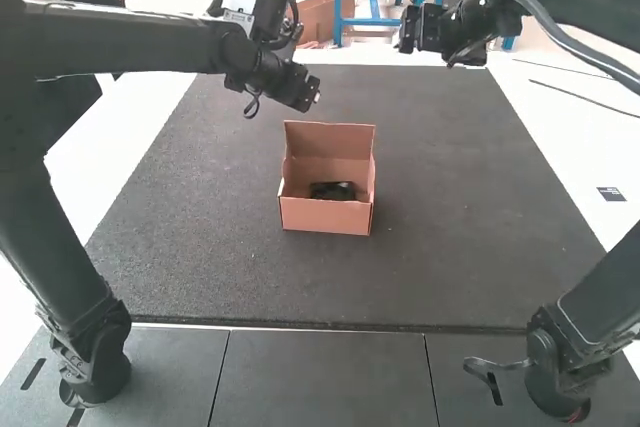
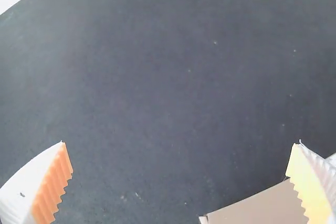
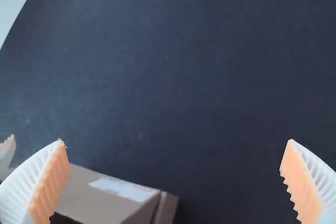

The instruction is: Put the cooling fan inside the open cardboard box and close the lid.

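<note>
From above you see one cardboard box (image 1: 326, 212) on the black mat (image 1: 470, 207), its lid (image 1: 329, 142) upright and one cooling fan (image 1: 333, 190) inside. The left gripper (image 1: 308, 93) and right gripper (image 1: 408, 31) hang beyond it. Left wrist: two fingers (image 2: 50, 187) spread wide, gripping nothing, one box corner between them. Right wrist: two fingers (image 3: 47, 187) parted above the mat, the box off to the lower left.

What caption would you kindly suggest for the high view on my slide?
Cooling fan sits inside the cardboard box on the dark mat; lid upright, not yet closed.
</note>
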